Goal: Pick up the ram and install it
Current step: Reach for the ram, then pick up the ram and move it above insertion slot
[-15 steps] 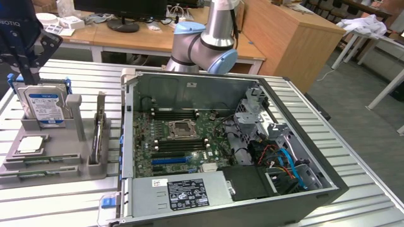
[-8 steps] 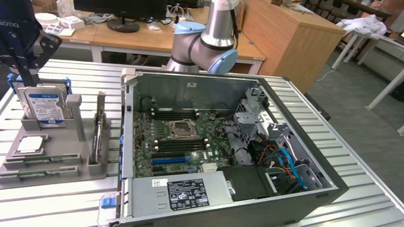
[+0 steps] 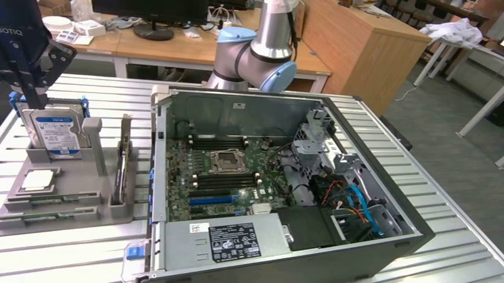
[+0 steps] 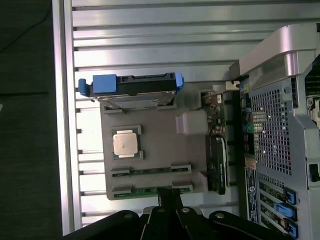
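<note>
The task is at its very start: nothing has been picked up yet. The tool (image 4: 169,193) has its fingers pressed together and holds nothing. In the wrist view its tips line up just over the outermost slot of the grey holder (image 4: 165,145). In the exterior view it hangs well above that holder, clear of everything on it.

The ram (image 4: 142,192) stands on its long edge in that outermost slot, a thin green stick along the holder's edge. A second stick (image 4: 150,171) lies in the slot beside it, between the ram and the processor (image 4: 125,144). A blue-labelled hard drive (image 3: 51,132) stands upright at the holder's far end. The holder sits near the edge of the slatted metal surface (image 3: 441,194) at the exterior view's left, just beside the open computer case (image 3: 409,236).

Inside the case the motherboard (image 3: 236,177) is exposed. The long dark memory slots (image 3: 224,141) beside the processor socket look unfilled, though that is hard to confirm. Both the grasp and the installation remain to be done.
</note>
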Available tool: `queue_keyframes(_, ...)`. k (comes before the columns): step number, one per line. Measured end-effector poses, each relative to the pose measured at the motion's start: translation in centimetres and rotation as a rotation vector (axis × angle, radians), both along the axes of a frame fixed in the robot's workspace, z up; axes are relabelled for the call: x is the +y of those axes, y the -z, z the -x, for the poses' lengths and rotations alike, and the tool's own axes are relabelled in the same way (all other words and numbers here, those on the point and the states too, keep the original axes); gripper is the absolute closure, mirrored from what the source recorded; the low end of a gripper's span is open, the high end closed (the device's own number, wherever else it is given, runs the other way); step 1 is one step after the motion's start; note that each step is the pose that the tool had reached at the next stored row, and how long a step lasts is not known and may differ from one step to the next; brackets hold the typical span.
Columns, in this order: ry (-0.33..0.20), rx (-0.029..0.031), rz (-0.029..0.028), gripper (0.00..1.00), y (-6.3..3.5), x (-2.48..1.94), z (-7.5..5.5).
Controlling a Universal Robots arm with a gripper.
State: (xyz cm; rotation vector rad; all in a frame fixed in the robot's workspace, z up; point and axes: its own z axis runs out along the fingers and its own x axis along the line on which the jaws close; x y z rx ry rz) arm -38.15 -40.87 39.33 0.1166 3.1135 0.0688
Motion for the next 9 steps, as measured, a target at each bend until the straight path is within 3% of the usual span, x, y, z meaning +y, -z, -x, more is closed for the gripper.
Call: queue_keyframes(9, 0.0, 0.0, 0.0, 0.89, 0.0, -0.03, 0.0)
